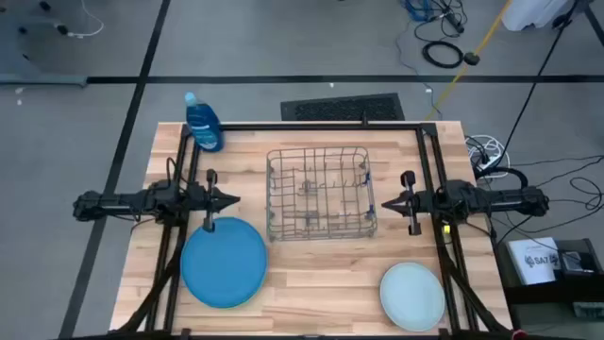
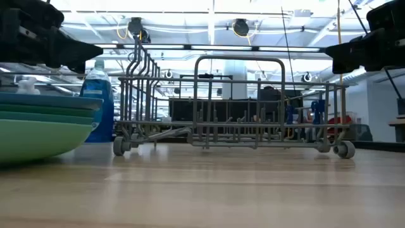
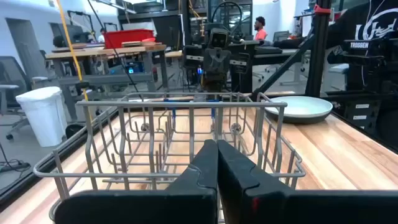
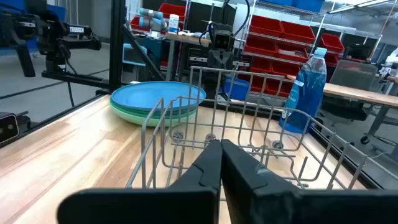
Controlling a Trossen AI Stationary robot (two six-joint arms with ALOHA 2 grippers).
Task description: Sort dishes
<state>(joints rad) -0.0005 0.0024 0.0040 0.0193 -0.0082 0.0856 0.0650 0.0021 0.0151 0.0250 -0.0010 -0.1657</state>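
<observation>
A workshop of benches, red bins and cables lies beyond my wooden counter (image 1: 321,283), where a grey wire rack (image 1: 319,194) stands empty at the centre. From overhead I see my left gripper (image 1: 233,200) hovering just beside the rack's left end and my right gripper (image 1: 381,205) just beside its right end, both pointing inward at the rack, with their jaws closed tight on nothing; each wrist view shows the two fingers pressed together above the rack's rim. The plate stack (image 1: 224,262), bright blue on top with green ones beneath, as the low view shows, sits on the counter at the front left, just below the left arm. A pale plate (image 1: 412,296) rests alone at the front right, well apart from the stack. A blue bottle (image 1: 203,123) stands upright at the back left corner. In the left wrist view a person (image 3: 259,28) shows far off in the room, behind the right arm.
</observation>
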